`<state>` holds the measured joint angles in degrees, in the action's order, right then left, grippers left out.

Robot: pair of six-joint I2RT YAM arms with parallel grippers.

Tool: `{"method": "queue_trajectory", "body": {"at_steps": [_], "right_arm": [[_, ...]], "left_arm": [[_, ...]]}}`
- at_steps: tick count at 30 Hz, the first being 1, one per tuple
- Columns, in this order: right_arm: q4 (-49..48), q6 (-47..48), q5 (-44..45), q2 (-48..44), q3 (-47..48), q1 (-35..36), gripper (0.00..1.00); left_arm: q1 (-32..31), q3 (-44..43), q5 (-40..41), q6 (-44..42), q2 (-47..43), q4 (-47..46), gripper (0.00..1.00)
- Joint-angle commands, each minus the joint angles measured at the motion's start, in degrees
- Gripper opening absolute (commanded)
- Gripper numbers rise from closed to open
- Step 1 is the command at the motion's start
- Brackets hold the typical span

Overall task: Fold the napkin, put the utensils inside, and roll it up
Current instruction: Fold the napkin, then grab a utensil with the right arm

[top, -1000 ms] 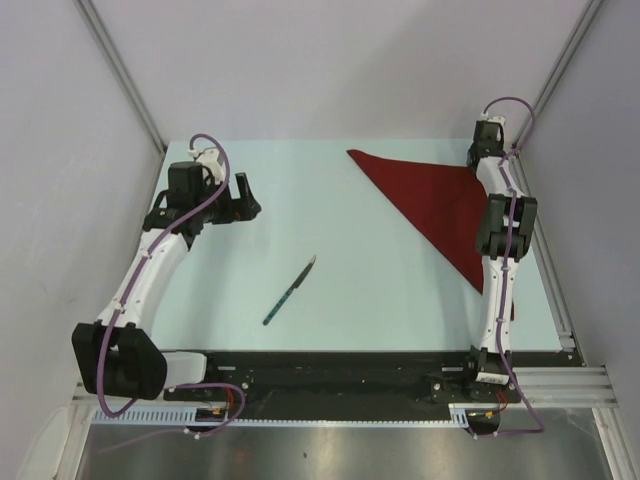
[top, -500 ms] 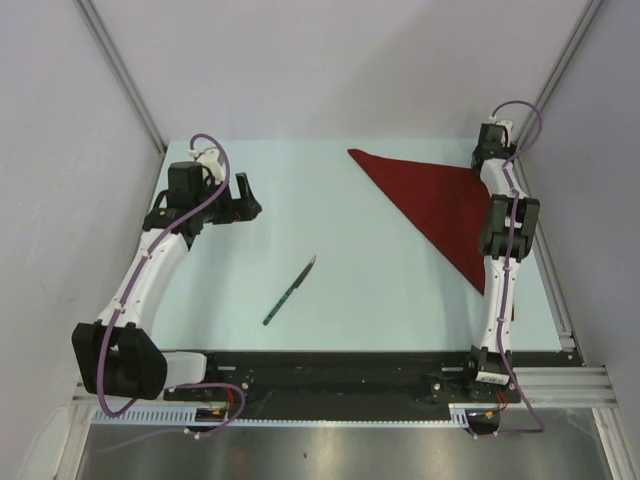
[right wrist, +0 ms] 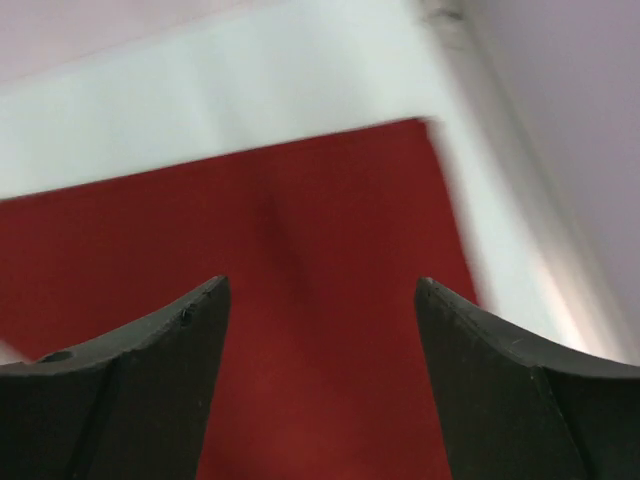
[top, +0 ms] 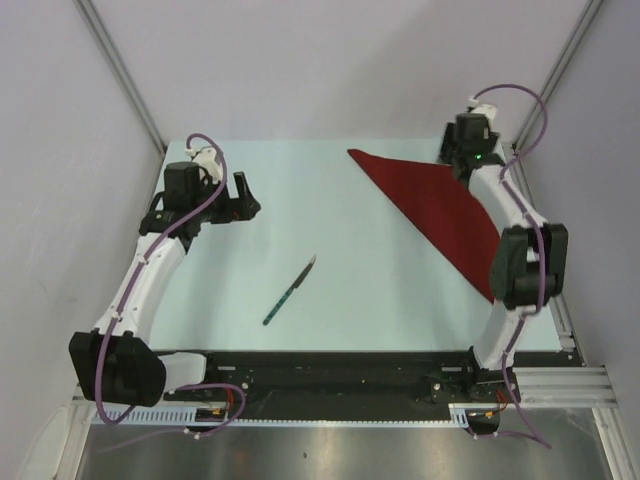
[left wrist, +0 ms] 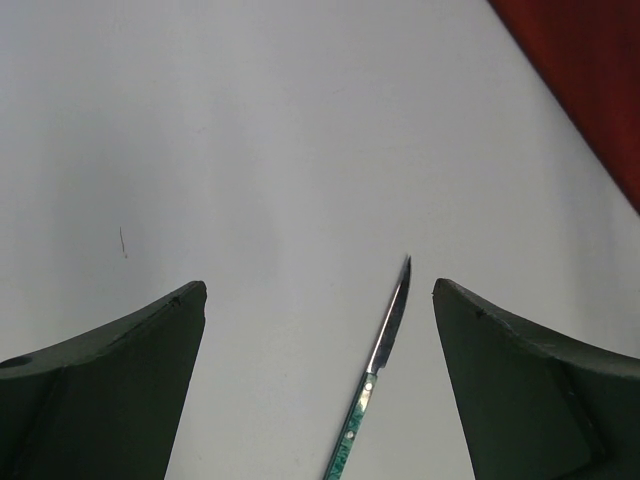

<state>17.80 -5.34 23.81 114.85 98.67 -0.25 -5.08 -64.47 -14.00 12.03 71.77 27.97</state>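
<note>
The napkin point(top: 440, 205) lies flat as a dark red triangle at the table's back right. The knife point(top: 290, 290), with a teal-green handle and a thin blade, lies bare on the table near the middle, blade tip toward the back right. My left gripper point(top: 243, 195) hovers open at the back left; in its wrist view the knife point(left wrist: 385, 350) shows between the spread fingers and a napkin corner point(left wrist: 590, 80) at top right. My right gripper point(top: 457, 165) hangs open over the napkin's far edge, and red cloth point(right wrist: 300, 250) fills the gap between its fingers point(right wrist: 150, 370), apart from them.
A metal rail point(top: 555, 290) runs along the table's right edge, close to the napkin's right side. Grey walls close in the back and both sides. The black base bar point(top: 330, 375) of the arms lines the near edge.
My right gripper has opened from shut and moved left and up above the napkin's far edge, its elbow swinging out to the right. The left arm, knife and napkin have stayed put.
</note>
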Motion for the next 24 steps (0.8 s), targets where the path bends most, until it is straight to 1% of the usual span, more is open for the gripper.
{"method": "queue_trajectory", "body": {"at_steps": [1, 2, 3, 4, 5, 6, 7, 9, 10, 11, 12, 15, 17, 19, 21, 24], "right_arm": [[-5.05, -17.74, -11.65, -19.09, -17.34, 16.13, 0.78], [-6.36, -24.47, -14.12, -20.79, -19.81, 19.12, 0.78], [-7.59, -28.89, -20.41, -21.76, -22.18, 23.41, 0.76], [-9.96, -32.15, -23.17, -22.47, -27.17, 25.98, 0.74], [-12.94, -35.06, -26.85, -22.56, -28.61, 28.09, 0.73], [-13.32, -41.52, -28.37, -22.13, -29.67, 30.29, 0.72], [-14.1, -43.42, -30.21, -21.34, -30.64, 35.36, 0.7], [-13.59, -47.02, -30.14, -17.74, -29.77, 40.48, 0.68], [-12.89, -47.47, -29.97, -16.34, -28.98, 44.16, 0.68], [-9.57, -48.26, -29.44, -14.76, -26.37, 45.85, 0.68], [-8.58, -49.14, -29.09, -11.87, -25.47, 47.08, 0.68], [-9.63, -52.65, -31.01, -7.29, -23.62, 51.39, 0.66], [-8.32, -55.03, -31.63, -4.91, -22.13, 53.85, 0.66], [-7.87, -57.57, -31.72, -2.7, -20.8, 55.18, 0.64], [-8.57, -58.9, -31.73, -1.91, -20.37, 56.41, 0.59], [-6.12, -60.31, -30.24, -0.24, -18.87, 57.55, 0.59]], "left_arm": [[0.6, 0.39, -1.03, 0.89, -3.47, -1.77, 1.0], [0.6, 0.57, -1.2, 1.06, -3.91, -2.21, 1.0], [0.6, 0.66, -1.29, 1.15, -4.52, -2.39, 1.0], [0.6, 0.92, -1.21, 1.24, -4.79, -2.56, 1.0], [0.6, 1.01, -1.03, 1.24, -5.23, -2.74, 1.0], [0.6, 1.01, -0.51, 1.15, -5.76, -2.74, 1.0], [0.6, 0.92, 0.72, 1.06, -6.11, -2.57, 1.0], [0.6, 0.83, 2.3, 0.63, -6.99, -2.39, 1.0], [0.6, 0.83, 3.62, 0.45, -7.95, -2.39, 1.0], [0.6, 0.83, 4.41, 0.27, -8.48, -2.39, 1.0], [0.69, 0.92, 4.94, 0.19, -8.92, -2.39, 0.99], [0.69, 1.01, 5.39, 0.01, -10.33, -2.48, 1.0], [0.69, 1.18, 4.25, 0.18, -10.86, -2.83, 1.0], [0.77, 1.27, 3.63, 0.36, -11.03, -2.92, 1.0], [0.78, 1.27, 3.1, 0.62, -11.47, -3.09, 1.0], [0.95, 1.45, 2.14, 0.71, -12.26, -3.18, 1.0]]}}
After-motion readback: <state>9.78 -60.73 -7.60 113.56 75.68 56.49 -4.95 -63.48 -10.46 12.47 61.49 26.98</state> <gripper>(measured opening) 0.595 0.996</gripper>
